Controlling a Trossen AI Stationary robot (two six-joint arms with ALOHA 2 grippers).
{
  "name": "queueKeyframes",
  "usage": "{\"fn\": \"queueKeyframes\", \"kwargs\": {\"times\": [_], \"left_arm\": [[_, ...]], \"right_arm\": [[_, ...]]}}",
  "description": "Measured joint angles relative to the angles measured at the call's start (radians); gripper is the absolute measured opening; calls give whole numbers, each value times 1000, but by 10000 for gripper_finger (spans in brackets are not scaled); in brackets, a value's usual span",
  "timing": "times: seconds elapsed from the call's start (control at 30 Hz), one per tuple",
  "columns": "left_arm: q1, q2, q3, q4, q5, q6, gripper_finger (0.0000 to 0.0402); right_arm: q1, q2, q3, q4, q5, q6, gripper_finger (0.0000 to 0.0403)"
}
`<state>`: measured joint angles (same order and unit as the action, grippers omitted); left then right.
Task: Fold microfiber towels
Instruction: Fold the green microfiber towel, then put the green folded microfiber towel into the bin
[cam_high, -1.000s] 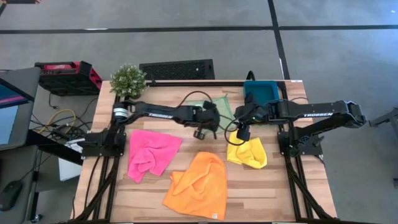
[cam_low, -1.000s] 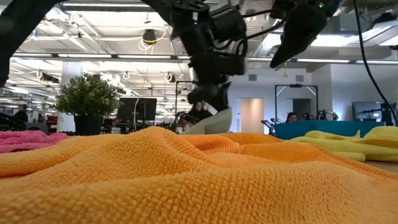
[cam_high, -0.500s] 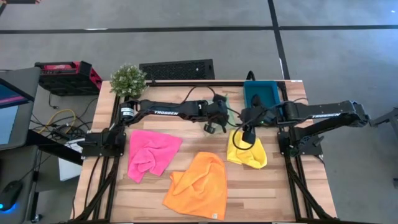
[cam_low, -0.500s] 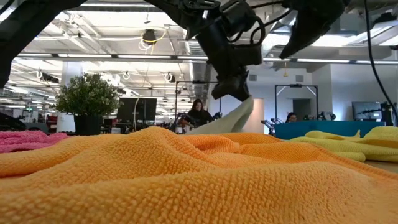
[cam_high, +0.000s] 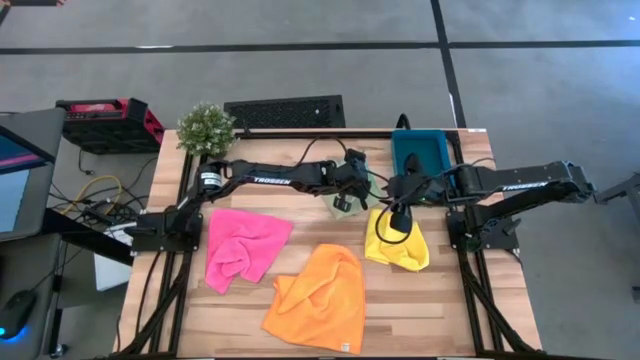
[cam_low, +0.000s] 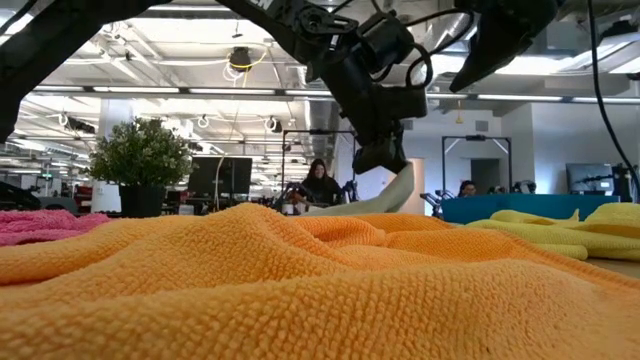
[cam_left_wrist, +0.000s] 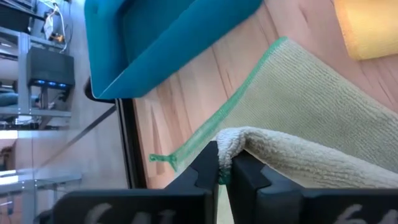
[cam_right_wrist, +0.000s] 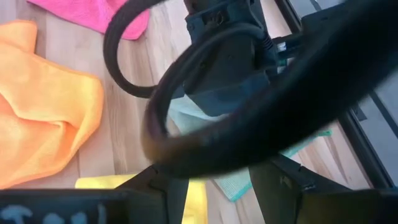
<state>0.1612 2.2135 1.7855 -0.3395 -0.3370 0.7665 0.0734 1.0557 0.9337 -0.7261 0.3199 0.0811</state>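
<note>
The sage green towel lies on the table's far middle, just left of the teal bin, with one layer lifted over the rest. My left gripper is shut on that lifted layer, a little above the table. My right gripper stands open with nothing between its fingers, above the yellow towel. The pink towel lies crumpled at the left. The orange towel lies crumpled at the near middle. My left gripper pinches the sage green towel's rolled-over edge between its two fingers. The fingers slant down from the table's left. That edge is raised, and the cloth sags from it onto the layer that stays flat on the table, whose green hem shows.
A potted plant stands at the table's far left corner. My right arm's cable loops right in front of my right gripper. Bare wood shows between the pink and orange towels and along the near right.
My left gripper has gone toward the table's right edge, holding the sage green towel's edge. That edge has been drawn across the rest of the towel, which stays flat, so the cloth now lies folded over itself near the bin.
</note>
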Motion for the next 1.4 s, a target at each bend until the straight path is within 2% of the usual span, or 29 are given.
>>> {"fn": "queueKeyframes", "kwargs": {"times": [0.37, 0.53, 0.67, 0.9, 0.97, 1.23, 1.4], "left_arm": [[-2, 0, 0, 2, 0, -17, 122], [-16, -6, 0, -18, -12, -77, 152], [-34, -64, -1, -147, 28, -194, 159], [-61, -202, -1, -458, 283, -417, 160], [-84, -236, -1, -517, 311, -450, 160], [-195, -374, -1, -713, 292, -568, 160], [-256, -460, -1, -800, 185, -700, 160]], "right_arm": [[0, 0, 0, 0, 0, -3, 182], [-6, 0, 0, 0, 0, -2, 182], [-16, 0, 0, 1, 0, 5, 182], [-58, 1, 0, 1, -8, 96, 182], [-88, 16, 0, 15, -14, 124, 182], [-252, 131, 0, 36, -188, 156, 182], [-351, 239, 0, 101, -261, 180, 182]]}}
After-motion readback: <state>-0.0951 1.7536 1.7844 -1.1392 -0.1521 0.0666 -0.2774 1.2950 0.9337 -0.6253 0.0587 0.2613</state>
